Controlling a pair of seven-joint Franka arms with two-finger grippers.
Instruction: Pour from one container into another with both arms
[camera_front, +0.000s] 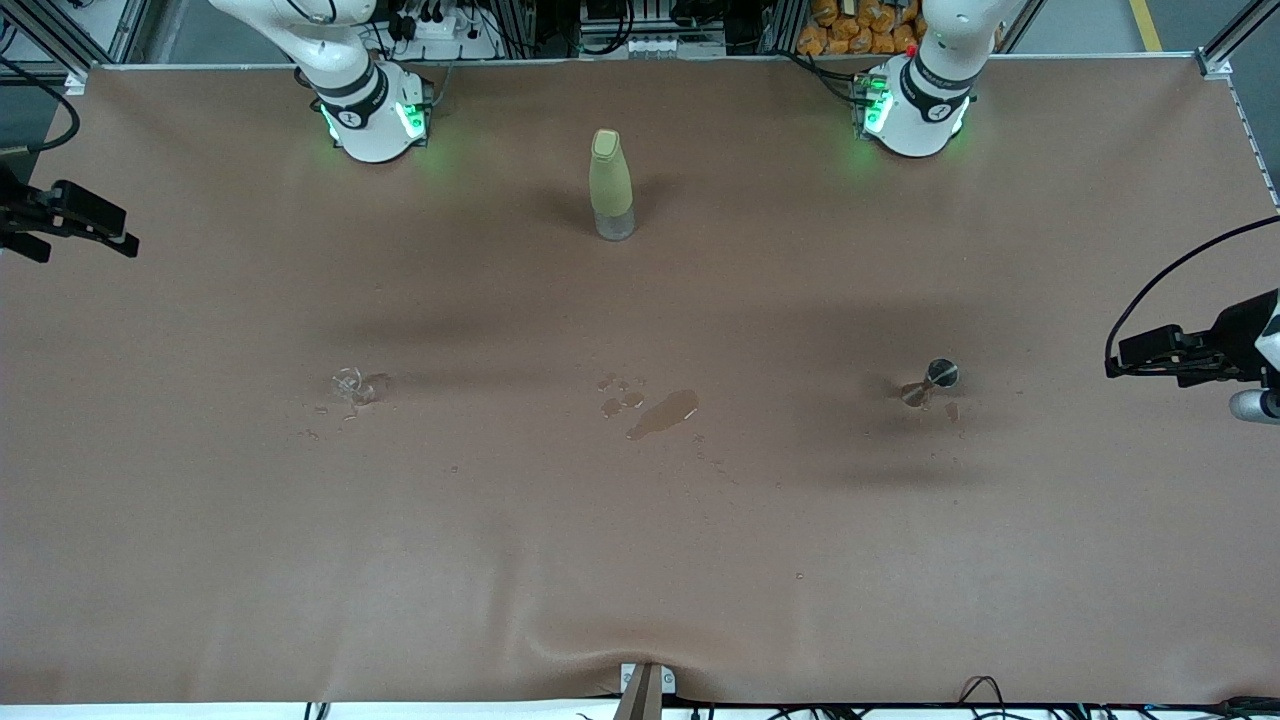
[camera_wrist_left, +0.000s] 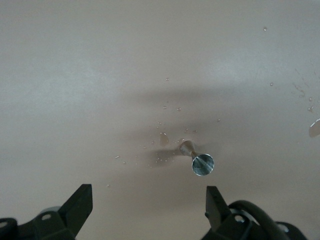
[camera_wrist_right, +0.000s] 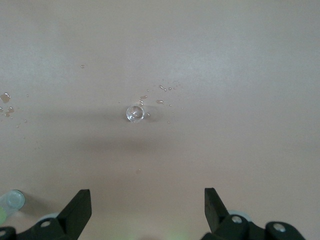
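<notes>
The container, a tiny clear glass cup (camera_front: 350, 383) (camera_wrist_right: 135, 113), stands on the brown table toward the right arm's end, with droplets around it. The other cup, with a grey round rim and tapering body (camera_front: 936, 380) (camera_wrist_left: 202, 163), stands toward the left arm's end. My right gripper (camera_front: 128, 238) (camera_wrist_right: 147, 200) hangs open over the table edge at its own end, well apart from the clear cup and holding nothing. My left gripper (camera_front: 1115, 360) (camera_wrist_left: 149, 200) is open and holds nothing, over its own end of the table, apart from the grey-rimmed cup.
A tall yellow-green bottle (camera_front: 611, 185) stands mid-table near the arms' bases; its clear bottom shows in the right wrist view. A small puddle (camera_front: 662, 412) and droplets lie between the two cups. The brown cover is wrinkled at the table edge nearest the front camera.
</notes>
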